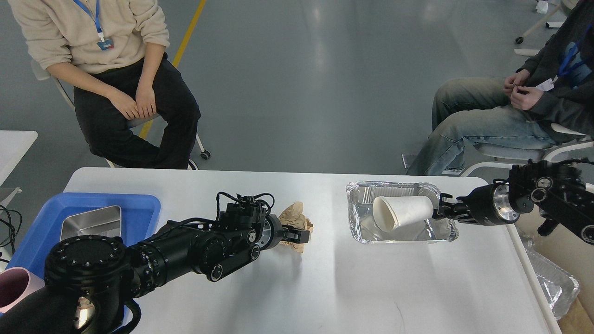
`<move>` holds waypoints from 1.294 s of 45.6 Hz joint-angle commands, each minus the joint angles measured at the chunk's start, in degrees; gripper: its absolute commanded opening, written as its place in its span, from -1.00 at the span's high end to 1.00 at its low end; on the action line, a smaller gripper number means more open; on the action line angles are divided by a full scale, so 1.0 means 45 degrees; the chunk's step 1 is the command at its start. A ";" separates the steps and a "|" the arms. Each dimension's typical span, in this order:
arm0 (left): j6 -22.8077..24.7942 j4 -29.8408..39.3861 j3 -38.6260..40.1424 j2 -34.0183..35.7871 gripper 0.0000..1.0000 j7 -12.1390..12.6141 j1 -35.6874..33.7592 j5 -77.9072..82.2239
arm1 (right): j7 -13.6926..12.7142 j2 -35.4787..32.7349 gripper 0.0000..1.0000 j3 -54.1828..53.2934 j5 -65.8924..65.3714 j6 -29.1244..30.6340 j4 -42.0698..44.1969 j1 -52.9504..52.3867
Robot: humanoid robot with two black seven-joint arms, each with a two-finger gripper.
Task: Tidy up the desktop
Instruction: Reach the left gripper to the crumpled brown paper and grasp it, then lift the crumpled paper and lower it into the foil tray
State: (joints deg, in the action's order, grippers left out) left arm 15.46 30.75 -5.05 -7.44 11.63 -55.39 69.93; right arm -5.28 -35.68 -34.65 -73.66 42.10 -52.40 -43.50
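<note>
right gripper point(440, 212), pinching a white paper cup point(403, 212) tilted over the foil tray point(359, 199) on the desktop point(371, 287) beneath, seems mid-drop and next needs releasing; left gripper point(299, 236), far across, clamps crumpled brown paper point(297, 215).

The tray point(139, 204) sits at the left edge of the desktop point(325, 287), holding a metal pan point(93, 221). A mug point(16, 285) stands at the near-left corner. Crumpled paper point(297, 218) lies mid-desktop toward the far edge, at the left gripper point(299, 235). Near the right edge sits a foil pan point(399, 189); a cup point(403, 211) is held tipped above it, its base at the right gripper point(441, 208).
</note>
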 commanded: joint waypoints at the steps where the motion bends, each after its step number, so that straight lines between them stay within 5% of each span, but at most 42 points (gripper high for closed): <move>1: 0.0003 -0.0017 -0.0225 -0.0143 -0.78 0.0129 0.0004 -0.0012 | 0.0002 -0.0001 1.00 -0.0248 0.0002 0.0001 -0.0015 0.0194; 8: 0.0081 -0.0017 -0.0265 -0.0162 -0.42 0.0246 0.0004 0.0008 | 0.0002 -0.0020 1.00 -0.0346 0.0002 0.0001 -0.0054 0.0272; 23: 0.0178 -0.0017 -0.0265 -0.0357 -0.16 0.0657 0.0004 -0.0032 | 0.0002 -0.0020 1.00 -0.0443 0.0022 0.0001 -0.0054 0.0350; 27: 0.0198 0.0002 -0.0265 -0.0397 0.16 0.0676 0.0004 -0.0071 | 0.0002 -0.0020 1.00 -0.0522 0.0022 0.0001 -0.0054 0.0350; 33: 0.0374 0.0002 -0.0245 -0.0397 0.99 0.0657 0.0004 -0.0070 | 0.0002 -0.0020 1.00 -0.0522 0.0022 0.0001 -0.0054 0.0369; 50: 0.1427 0.0568 0.0203 0.0091 1.00 0.0618 -0.0289 -0.0597 | 0.0002 -0.0001 1.00 -0.0541 0.0081 0.0001 -0.0054 0.0409; 59: 0.2365 0.2772 0.0691 0.2061 1.00 0.1086 -0.1128 -0.1047 | 0.0002 -0.0001 1.00 -0.0522 0.0081 0.0020 -0.0054 0.0409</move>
State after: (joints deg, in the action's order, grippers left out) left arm 23.89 36.84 -3.18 -3.49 15.10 -58.14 65.87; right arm -5.27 -35.68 -37.06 -73.30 42.15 -52.65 -41.66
